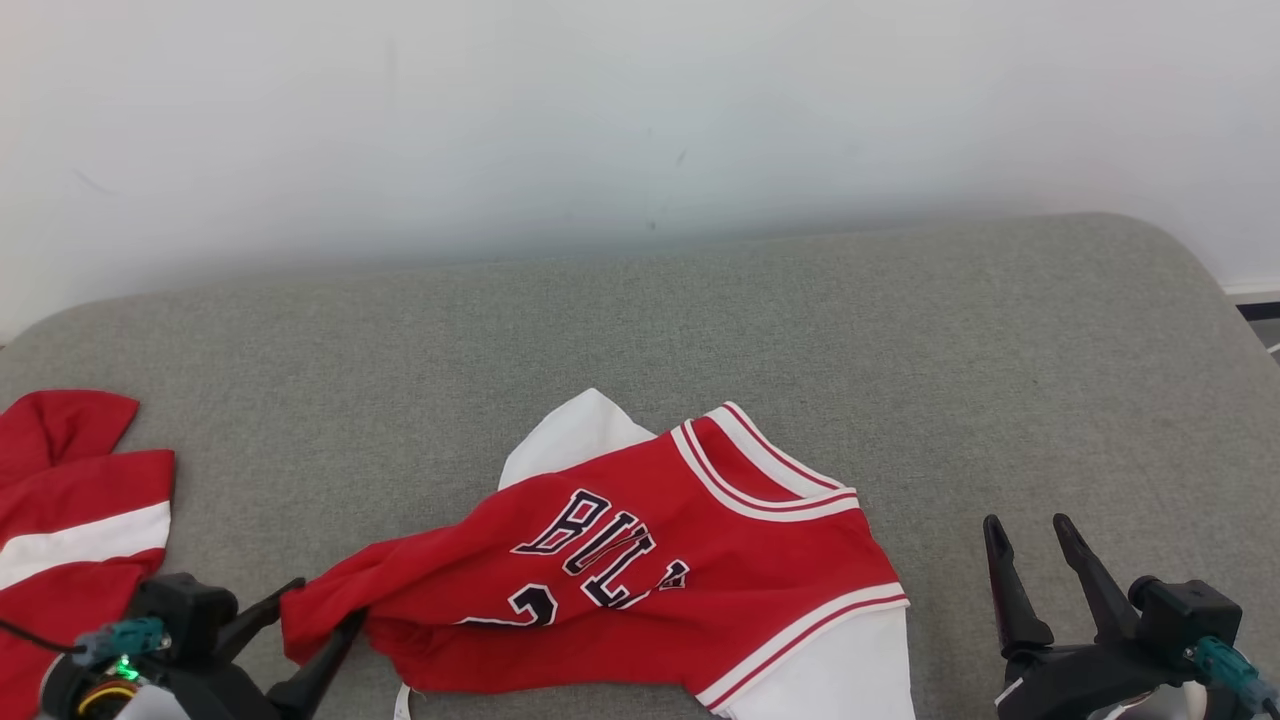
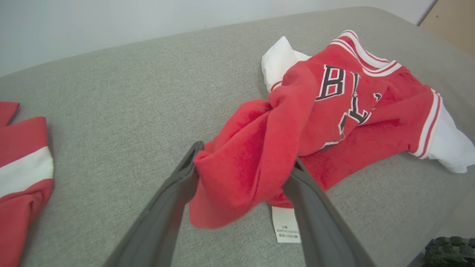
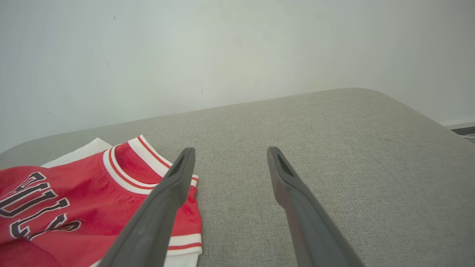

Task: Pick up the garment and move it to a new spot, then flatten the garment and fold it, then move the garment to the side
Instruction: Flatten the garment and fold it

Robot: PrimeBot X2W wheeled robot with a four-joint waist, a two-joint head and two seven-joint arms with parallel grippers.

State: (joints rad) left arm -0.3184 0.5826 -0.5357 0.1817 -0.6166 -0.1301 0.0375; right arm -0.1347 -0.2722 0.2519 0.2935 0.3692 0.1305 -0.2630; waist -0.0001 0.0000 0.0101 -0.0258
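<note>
The garment (image 1: 760,560), a red jersey with black "BULLS" lettering, striped trim and white sleeve parts, lies crumpled at the front middle of the grey cushioned surface (image 1: 900,350). My left gripper (image 1: 328,600) is at its left end, jaws wide apart. In the left wrist view a bunched red fold of the garment (image 2: 389,104) fills the gap of the left gripper (image 2: 246,154) and touches both fingers. My right gripper (image 1: 1025,522) stands open and empty over bare surface to the right of the garment. In the right wrist view the right gripper (image 3: 231,149) is just right of the garment (image 3: 92,185).
Another red cloth with a white band (image 1: 70,500) lies at the surface's left edge, close to my left arm, and the left wrist view shows the red cloth (image 2: 22,148) too. A white care label (image 2: 285,226) sticks out under the garment. A white wall (image 1: 640,120) runs behind.
</note>
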